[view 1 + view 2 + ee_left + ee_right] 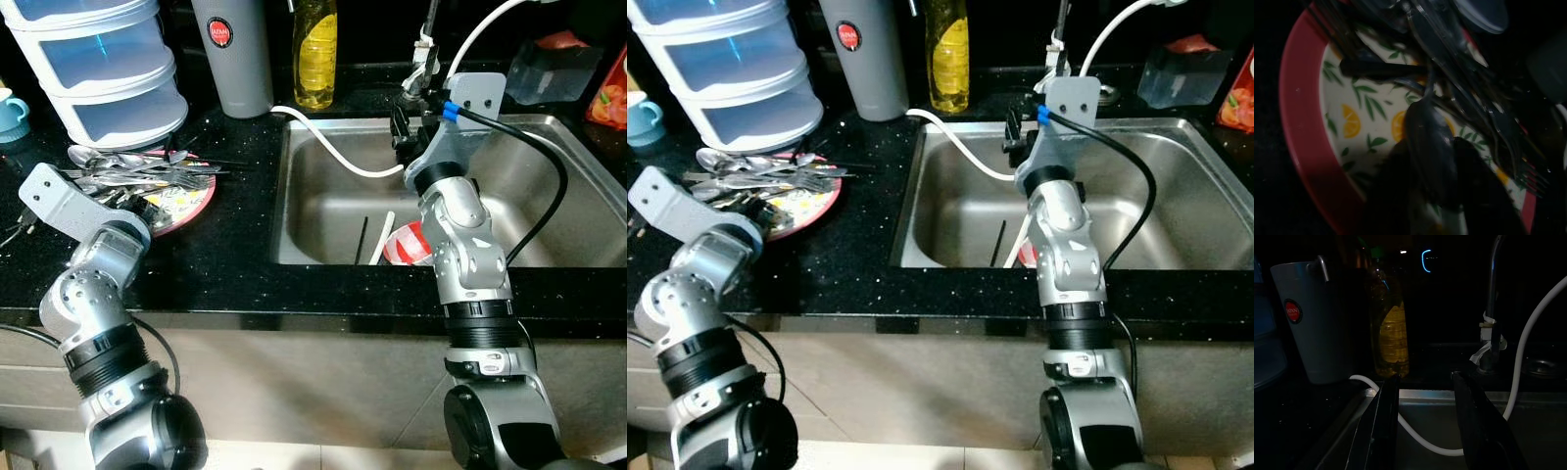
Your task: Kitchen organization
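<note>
While the left gripper (1432, 188) closes on some cutlery on the red-rimmed plate (1300, 122), sorting cutlery seems underway, so lifting it clear comes next; the right gripper (1422, 431) hangs released over the sink (323, 211) beside that plate.

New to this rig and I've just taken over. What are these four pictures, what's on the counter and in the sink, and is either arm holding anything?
The two wide pictures come from the robot's head, looking down. The dark ones are wrist cameras looking along each gripper's black fingers.

The left gripper is down on the red-rimmed plate of cutlery, its fingers on either side of a spoon; whether they grip it I cannot tell.

The right gripper hangs open and empty over the sink, facing the grey jug and the yellow bottle. A white hose runs into the sink, where a red-and-white container lies.
</note>
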`<state>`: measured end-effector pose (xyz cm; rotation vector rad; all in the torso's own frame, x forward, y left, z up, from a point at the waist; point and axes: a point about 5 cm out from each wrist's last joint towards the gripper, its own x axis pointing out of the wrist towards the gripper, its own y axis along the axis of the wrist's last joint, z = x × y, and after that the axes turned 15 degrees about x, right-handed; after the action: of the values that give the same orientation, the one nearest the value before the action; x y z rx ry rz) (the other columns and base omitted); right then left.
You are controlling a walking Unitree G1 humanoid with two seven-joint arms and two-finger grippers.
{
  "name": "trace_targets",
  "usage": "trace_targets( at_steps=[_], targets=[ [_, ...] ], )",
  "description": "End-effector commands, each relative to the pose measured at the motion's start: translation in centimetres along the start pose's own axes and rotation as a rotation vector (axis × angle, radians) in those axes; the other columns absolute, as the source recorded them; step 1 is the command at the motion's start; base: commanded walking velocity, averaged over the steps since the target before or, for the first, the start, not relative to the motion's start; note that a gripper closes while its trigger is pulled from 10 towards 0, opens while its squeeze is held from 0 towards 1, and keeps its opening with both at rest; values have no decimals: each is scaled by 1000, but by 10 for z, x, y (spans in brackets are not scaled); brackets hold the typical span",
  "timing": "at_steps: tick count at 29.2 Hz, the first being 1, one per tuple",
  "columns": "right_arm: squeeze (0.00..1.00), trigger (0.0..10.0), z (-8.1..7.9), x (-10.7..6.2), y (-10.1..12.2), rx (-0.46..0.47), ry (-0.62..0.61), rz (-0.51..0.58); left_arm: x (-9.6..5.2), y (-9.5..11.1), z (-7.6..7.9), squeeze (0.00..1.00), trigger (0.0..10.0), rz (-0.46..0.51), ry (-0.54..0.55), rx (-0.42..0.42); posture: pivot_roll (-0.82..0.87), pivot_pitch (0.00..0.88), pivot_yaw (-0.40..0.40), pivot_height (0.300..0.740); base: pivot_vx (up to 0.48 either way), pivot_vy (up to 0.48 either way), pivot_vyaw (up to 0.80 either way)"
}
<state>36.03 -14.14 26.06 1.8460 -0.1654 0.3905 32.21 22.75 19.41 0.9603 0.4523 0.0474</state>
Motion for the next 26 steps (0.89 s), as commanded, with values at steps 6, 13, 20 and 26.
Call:
trace_targets(
  at_steps=[6,13,20,26],
  targets=[
    [0,10000,-7,4,-1,11,26,-4,12,1,-1,0,980,-51,40,-84,5,0,42,740,0,0,0],
    [0,10000,-4,4,1,6,17,1,7,22,9,0,157,128,41,18,-2,0,43,740,0,0,0],
    [0,10000,-6,5,0,6,23,0,-14,55,30,0,10000,435,119,203,-1,0,40,740,0,0,0],
    [0,10000,-6,5,1,7,22,2,-20,63,36,0,10000,532,212,390,-4,0,44,740,0,0,0]
  ],
)
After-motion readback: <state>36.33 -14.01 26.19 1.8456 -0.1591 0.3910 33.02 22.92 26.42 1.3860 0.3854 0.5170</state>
